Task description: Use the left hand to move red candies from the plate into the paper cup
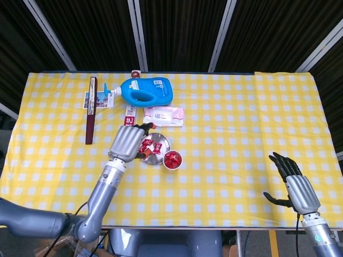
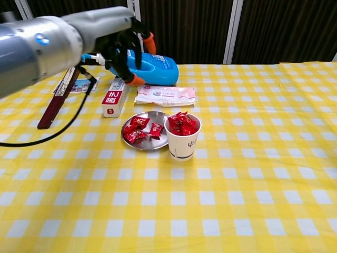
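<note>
left hand (image 2: 124, 50) | raised, empty, fingers spread | red candies (image 2: 141, 129) lie below (toward paper cup (image 2: 182, 138)) on plate (image 2: 158, 144)

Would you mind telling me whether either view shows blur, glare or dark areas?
Chest view: the grey metal left arm looms large and soft-edged, while the white paper cup is sharp. Head view: even light on the yellow checked tablecloth, dark backdrop, no obvious glare.

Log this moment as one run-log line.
left hand: empty, raised left of plate | right hand: idle, open | candies: some on plate | paper cup: heaped with candy
</note>
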{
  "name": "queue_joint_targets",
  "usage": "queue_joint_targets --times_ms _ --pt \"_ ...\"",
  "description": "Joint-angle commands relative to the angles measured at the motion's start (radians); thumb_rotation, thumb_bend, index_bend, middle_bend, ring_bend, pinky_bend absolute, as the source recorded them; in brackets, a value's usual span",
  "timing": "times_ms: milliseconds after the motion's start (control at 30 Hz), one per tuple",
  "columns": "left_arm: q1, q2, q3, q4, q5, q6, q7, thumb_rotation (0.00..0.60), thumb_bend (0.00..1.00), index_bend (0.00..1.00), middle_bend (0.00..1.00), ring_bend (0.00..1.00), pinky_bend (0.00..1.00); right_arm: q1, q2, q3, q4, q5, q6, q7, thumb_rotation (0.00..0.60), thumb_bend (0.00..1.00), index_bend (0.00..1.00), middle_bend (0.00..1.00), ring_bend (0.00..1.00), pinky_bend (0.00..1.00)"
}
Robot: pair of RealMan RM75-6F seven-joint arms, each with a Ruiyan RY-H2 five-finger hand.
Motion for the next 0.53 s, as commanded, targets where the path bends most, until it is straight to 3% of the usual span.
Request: queue_joint_targets --times_ms 33,133,300,400,533 --pt "0.168 0.117 0.185 -0.082 0.188 0.143 -0.074 0.600 0.18 0.03 0.07 0.12 0.21 -0.001 -0.006 0.003 0.008 0.000 0.006 -0.022 0.600 0.28 0.00 0.00 0.00 0.00" --pt "0.272 0.182 0.314 -0.084 0.298 0.223 -0.097 0.600 0.14 0.00 0.00 0.02 0.10 -0.005 -0.015 0.007 0.017 0.004 0.015 -0.054 0.600 0.28 0.00 0.00 0.00 0.00" --pt "0.424 0.265 0.475 -0.009 0.460 0.327 -0.161 0.600 0.12 0.00 0.00 0.00 0.05 -0.014 -0.040 0.014 0.036 -0.002 0.045 -0.123 0.600 0.28 0.00 0.00 0.00 0.00" --pt "0.498 0.301 0.524 0.048 0.521 0.371 -0.211 0.600 0.12 0.00 0.00 0.00 0.02 -0.018 -0.055 0.015 0.044 0.000 0.053 -0.156 0.600 0.28 0.00 0.00 0.00 0.00" --pt "0.576 0.324 0.546 0.147 0.585 0.415 -0.282 0.600 0.12 0.00 0.00 0.00 0.02 -0.025 -0.069 0.018 0.051 -0.008 0.073 -0.189 0.600 0.28 0.00 0.00 0.00 0.00"
